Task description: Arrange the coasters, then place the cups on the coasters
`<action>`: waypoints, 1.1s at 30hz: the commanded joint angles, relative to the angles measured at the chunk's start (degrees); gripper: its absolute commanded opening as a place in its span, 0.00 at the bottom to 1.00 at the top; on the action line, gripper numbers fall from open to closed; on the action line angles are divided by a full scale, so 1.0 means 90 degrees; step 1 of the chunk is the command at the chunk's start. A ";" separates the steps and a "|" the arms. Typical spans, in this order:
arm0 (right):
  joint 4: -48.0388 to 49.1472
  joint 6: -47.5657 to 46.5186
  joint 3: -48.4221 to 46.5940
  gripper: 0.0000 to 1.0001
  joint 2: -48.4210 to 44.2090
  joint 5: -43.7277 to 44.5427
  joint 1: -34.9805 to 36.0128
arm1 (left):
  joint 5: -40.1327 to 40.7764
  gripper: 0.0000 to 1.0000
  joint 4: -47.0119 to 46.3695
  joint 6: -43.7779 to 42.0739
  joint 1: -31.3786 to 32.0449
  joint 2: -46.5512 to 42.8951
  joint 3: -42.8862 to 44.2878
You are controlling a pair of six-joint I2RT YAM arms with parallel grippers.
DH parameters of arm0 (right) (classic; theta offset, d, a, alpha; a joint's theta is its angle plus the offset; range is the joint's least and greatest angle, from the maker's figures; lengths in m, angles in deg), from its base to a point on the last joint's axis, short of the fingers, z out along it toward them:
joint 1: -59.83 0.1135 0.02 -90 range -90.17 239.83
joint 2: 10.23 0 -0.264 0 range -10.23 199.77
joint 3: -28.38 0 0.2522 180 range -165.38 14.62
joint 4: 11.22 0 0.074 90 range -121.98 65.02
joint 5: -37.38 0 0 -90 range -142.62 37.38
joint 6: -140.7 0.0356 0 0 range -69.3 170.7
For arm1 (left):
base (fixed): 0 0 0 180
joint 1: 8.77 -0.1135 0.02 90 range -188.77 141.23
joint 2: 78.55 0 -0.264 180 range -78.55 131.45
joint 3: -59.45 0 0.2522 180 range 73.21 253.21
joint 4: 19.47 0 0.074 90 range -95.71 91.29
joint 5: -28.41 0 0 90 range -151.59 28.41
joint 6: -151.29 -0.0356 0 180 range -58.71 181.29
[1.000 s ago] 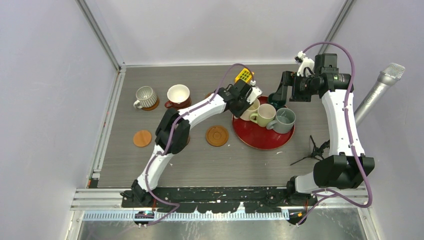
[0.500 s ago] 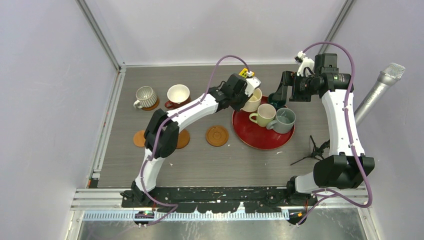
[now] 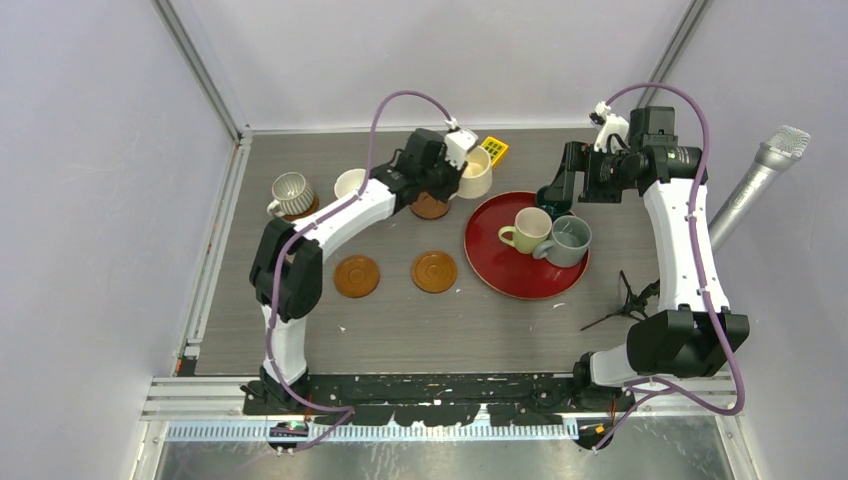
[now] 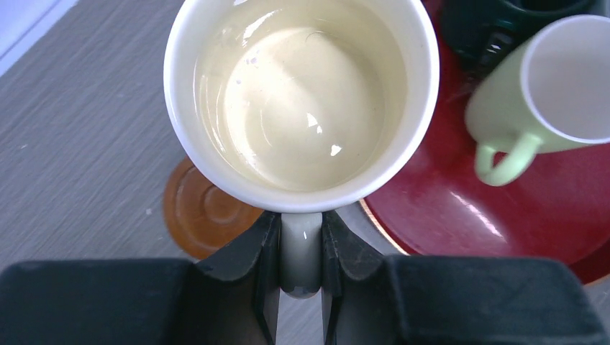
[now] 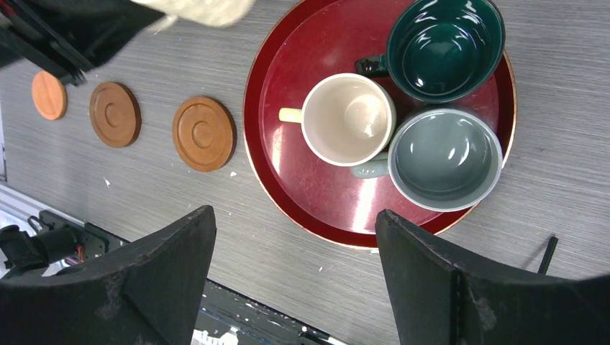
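My left gripper (image 3: 457, 173) is shut on the handle of a cream cup (image 4: 301, 93), held upright left of the red tray (image 3: 497, 266). Partly under this cup lies a brown coaster (image 4: 201, 215), which the top view shows below my wrist as the coaster (image 3: 430, 207). Two more coasters (image 3: 357, 276) (image 3: 434, 271) lie in front. A ribbed cup (image 3: 290, 193) sits on a coaster at the left, and a brown cup (image 3: 349, 184) is half hidden by my arm. On the tray stand a pale green cup (image 5: 349, 118), a grey cup (image 5: 444, 158) and a dark teal cup (image 5: 444, 47). My right gripper (image 5: 295, 273) hangs open above the tray.
A yellow block (image 3: 493, 150) lies at the back beside the cream cup. A black tool (image 3: 625, 300) lies right of the tray. A silver microphone (image 3: 762, 178) leans in from the right wall. A small flat coaster (image 5: 48, 95) lies furthest left in the front row.
My left arm has carried the cream cup off the tray, to the left and back, over the rear coaster. The right arm has not moved.
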 commanded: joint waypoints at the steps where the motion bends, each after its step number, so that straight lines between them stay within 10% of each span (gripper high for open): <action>1: 0.0127 0.0014 -0.0219 0.86 0.0058 -0.0129 -0.0034 | -0.0213 0.00 -0.1142 0.0023 -0.0456 -0.0674 0.0018; 33: 0.0024 0.0105 -0.0403 0.86 0.0399 -0.0273 -0.0034 | -0.0652 0.00 -0.1898 -0.0939 -0.1341 -0.0212 -0.1106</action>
